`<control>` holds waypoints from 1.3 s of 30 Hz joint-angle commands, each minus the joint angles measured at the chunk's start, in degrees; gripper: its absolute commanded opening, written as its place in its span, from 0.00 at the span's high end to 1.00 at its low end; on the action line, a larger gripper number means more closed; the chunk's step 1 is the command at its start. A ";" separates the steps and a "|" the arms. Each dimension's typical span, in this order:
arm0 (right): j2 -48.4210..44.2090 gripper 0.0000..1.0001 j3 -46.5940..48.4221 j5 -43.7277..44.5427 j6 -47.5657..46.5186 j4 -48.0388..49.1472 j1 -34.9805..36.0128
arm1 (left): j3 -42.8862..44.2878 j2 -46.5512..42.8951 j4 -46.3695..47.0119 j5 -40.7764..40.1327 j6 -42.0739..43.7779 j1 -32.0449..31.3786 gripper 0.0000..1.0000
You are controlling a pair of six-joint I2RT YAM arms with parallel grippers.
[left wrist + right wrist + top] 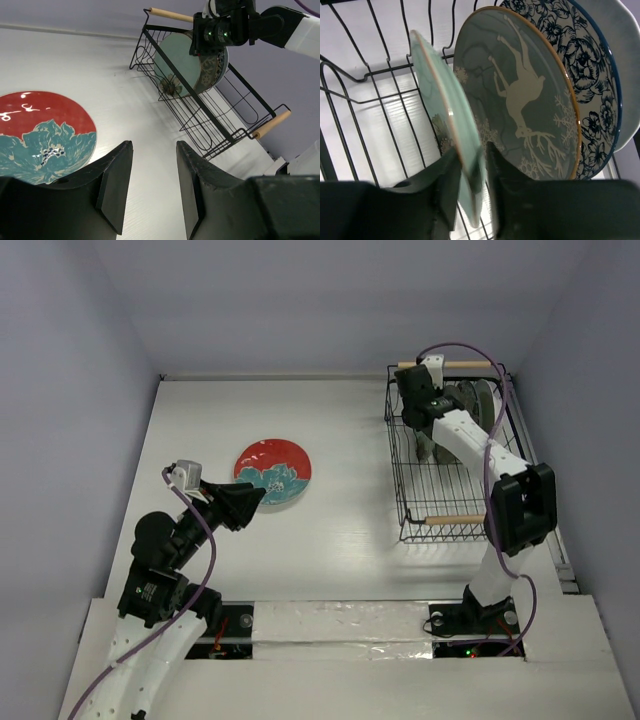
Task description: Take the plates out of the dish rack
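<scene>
- The right tool (470, 172) is set narrow over the rim of the pale green plate (439, 100). One finger lies on each face, and the rim is clamped between them.
- The pale green plate is held on edge inside the dish rack (398, 480), at the far end, tilted slightly.
- Just behind it three more plates stand on edge, close together. They are a grey-brown plate (520, 100) with a pale deer motif and an amber rim, a plate (585, 65) with a dark blue floral pattern, and a plain white plate (626, 75).
- The rack is made of thin black wire, rectangular, with a light wooden rod handle (455, 520) at each end. The near half holds nothing.
- The red plate (272, 472), round and glossy with a blue-white flower pattern, lies flat on the white table (340, 430), well apart from the rack.
- The left tool (152, 185) is held wide with nothing between its fingers. It is positioned just beside the near edge of the red plate.
</scene>
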 commanded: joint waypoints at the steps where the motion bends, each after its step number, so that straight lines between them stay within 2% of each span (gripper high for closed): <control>1: 0.16 0.73 4.26 2.88 -1.62 -0.92 -0.23 | -0.35 0.44 3.14 0.64 -0.27 0.30 0.63; 2: 0.42 0.83 4.61 3.05 -1.88 -1.53 -0.23 | -0.27 0.44 3.14 0.64 -0.19 0.30 0.63; 5: 0.42 0.93 6.19 4.89 -2.15 -3.29 -0.23 | -0.35 0.35 3.13 0.64 -0.27 0.30 0.63; 7: -0.89 0.96 6.63 5.69 -2.94 -3.73 -0.23 | -0.27 0.35 3.22 0.64 -0.27 0.30 0.63; 12: -4.93 1.00 7.86 10.96 -7.15 -3.12 0.82 | -0.35 0.44 3.22 0.64 -0.27 0.30 0.63; 18: -10.47 1.00 10.68 11.58 -9.79 -2.86 1.88 | -0.35 0.70 3.14 0.55 -0.27 0.30 0.63; 27: -19.60 1.00 12.43 7.98 -5.51 -3.74 3.90 | -0.35 0.88 3.22 0.55 -0.27 0.30 0.62; 31: -26.71 1.00 9.11 -3.86 -0.16 1.26 6.97 | -0.35 1.06 3.22 0.64 -0.27 0.83 0.62; 32: -28.04 1.00 7.36 -11.89 1.35 5.80 7.85 | -0.35 1.06 3.31 0.55 -0.36 0.83 0.62; 34: -29.46 1.00 1.64 -19.59 5.91 10.83 12.13 | -0.44 1.06 3.22 0.64 -0.36 0.83 0.62; 37: -26.93 1.00 -2.75 -25.06 10.32 19.36 17.51 | -0.27 1.14 3.13 0.46 -0.36 1.36 0.62; 39: -22.27 1.00 -4.09 -31.81 16.55 25.42 18.41 | -0.27 1.23 2.79 0.11 -0.36 1.36 0.62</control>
